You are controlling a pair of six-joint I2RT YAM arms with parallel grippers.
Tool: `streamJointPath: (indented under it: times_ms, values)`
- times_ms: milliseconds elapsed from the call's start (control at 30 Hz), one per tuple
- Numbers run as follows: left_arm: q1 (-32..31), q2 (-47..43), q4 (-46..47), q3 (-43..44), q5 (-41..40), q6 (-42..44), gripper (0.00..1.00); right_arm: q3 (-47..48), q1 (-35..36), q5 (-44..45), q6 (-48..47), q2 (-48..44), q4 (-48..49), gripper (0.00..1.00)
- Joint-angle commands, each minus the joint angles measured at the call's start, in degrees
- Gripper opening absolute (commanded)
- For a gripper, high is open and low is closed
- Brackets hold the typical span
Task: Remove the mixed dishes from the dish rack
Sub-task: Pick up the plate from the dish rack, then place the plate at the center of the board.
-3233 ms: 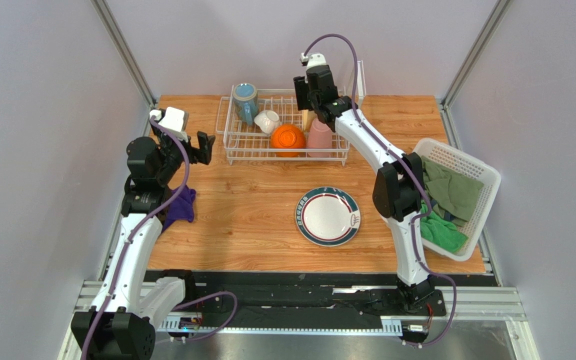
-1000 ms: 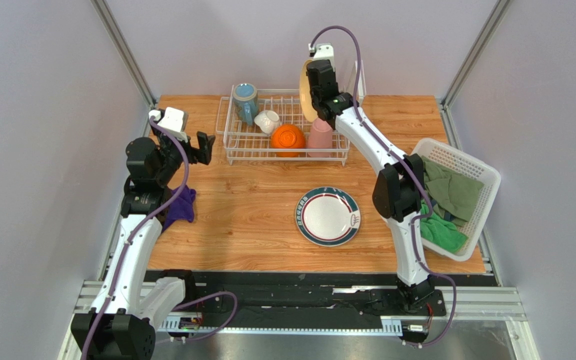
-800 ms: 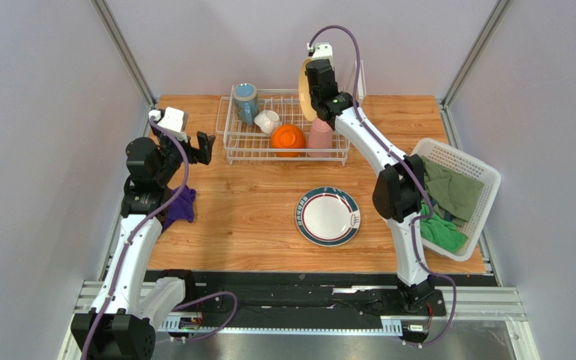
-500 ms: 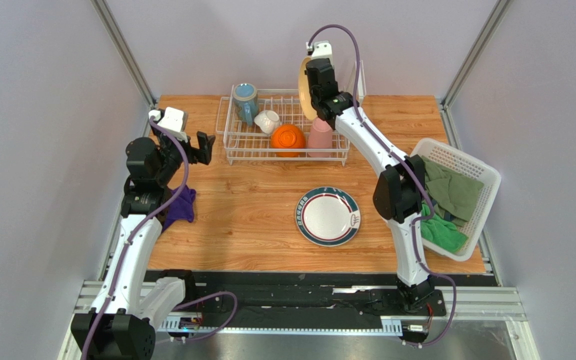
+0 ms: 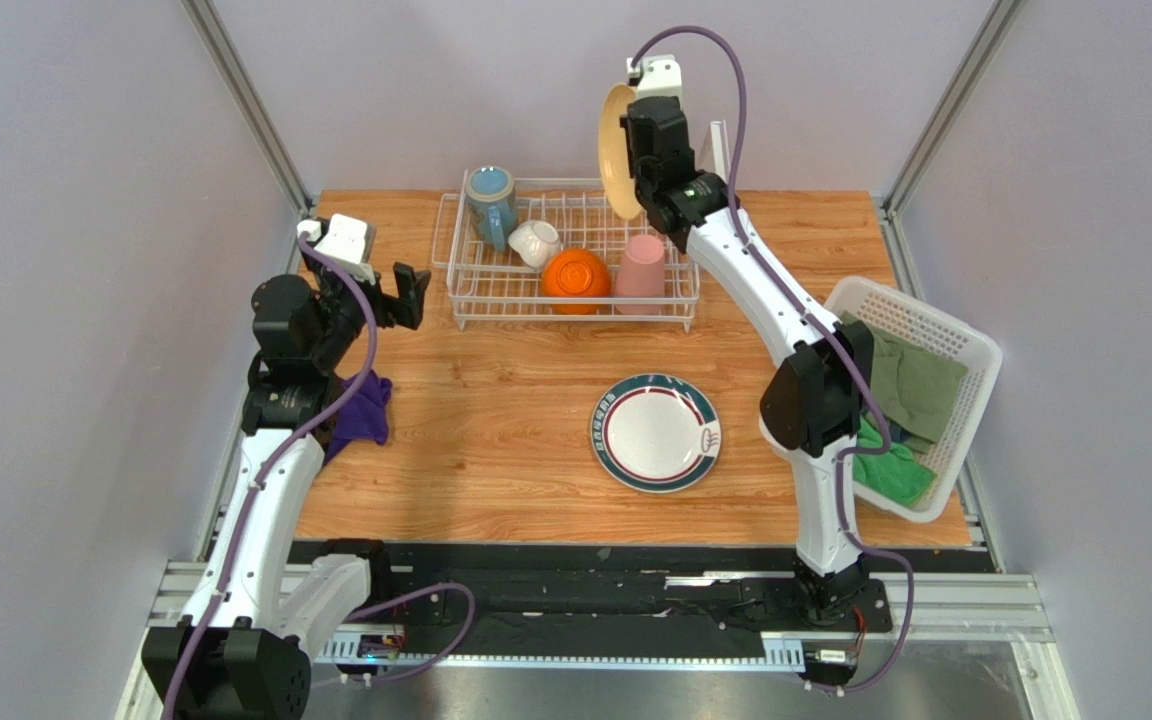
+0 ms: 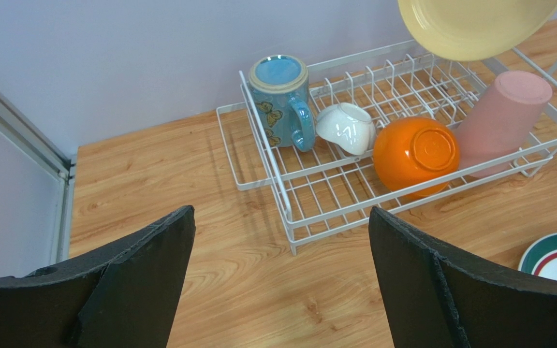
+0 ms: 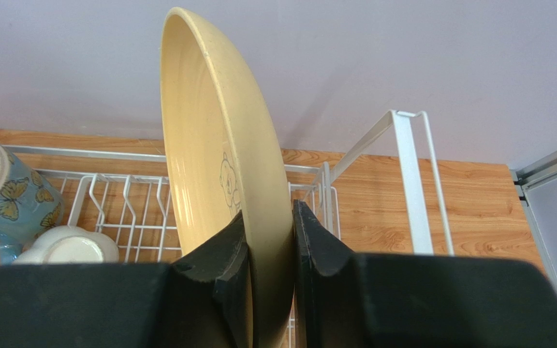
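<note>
Pale wood desk (image 5: 507,435) between grey walls: your right pincer (image 7: 269,243) is clenched on the cream-yellow plate (image 7: 209,145), one finger pressed to each face near its lower rim. The plate stands on edge, nearly upright, in the air above the far right part of the dish rack (image 5: 567,318), beside the rack's tall white end panel.

Four pieces sit in the rack at the desk's far edge. The blue mug (image 6: 283,101) is in its far left corner, with the small white bowl (image 6: 345,127) just beside it. The orange bowl (image 6: 414,154) lies base up along the near rail, and the pink tumbler (image 6: 501,112) is at the right end.

The dark-rimmed plate (image 5: 656,432) lies flat on the desk, nearer you than the rack.

Your left pincer (image 6: 280,217) hangs released, fingers spread wide, off the rack's left end and touching nothing. A purple cloth (image 5: 364,413) lies at the left edge. Green cloths (image 5: 905,383) fill the white basket (image 5: 928,323) at the right edge.
</note>
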Motion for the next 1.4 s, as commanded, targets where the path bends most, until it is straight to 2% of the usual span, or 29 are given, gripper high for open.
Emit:
streamJointPath:
  times_ms: [0,400,567,867,1100,1367]
  values:
    - [0.25,-0.96,1.99,-0.10,0.70,-0.57,0.97,3.24,0.27,-0.96,0.55,-5.80,1.86,0.00]
    - [0.25,-1.23,2.08,-0.28,0.96,-0.48,0.97,2.02,0.19,-5.00,1.52,-11.16,-2.97,0.00]
    - [0.25,-0.96,1.99,-0.28,1.58,-0.48,0.97,-2.28,0.10,-7.91,1.52,-15.47,-5.70,0.00]
    - [0.25,-0.70,1.90,-0.19,2.02,-0.83,0.97,-14.06,-3.32,-18.71,8.54,-26.10,-10.27,0.00]
    - [0.25,-0.17,1.73,-0.36,3.33,-0.75,0.97,-25.13,-6.66,-27.06,9.60,-35.06,-11.59,0.00]
    - [0.25,0.80,1.46,-0.10,4.74,-1.10,0.97,-38.40,-13.61,-41.82,7.41,-44.91,-13.17,0.00]
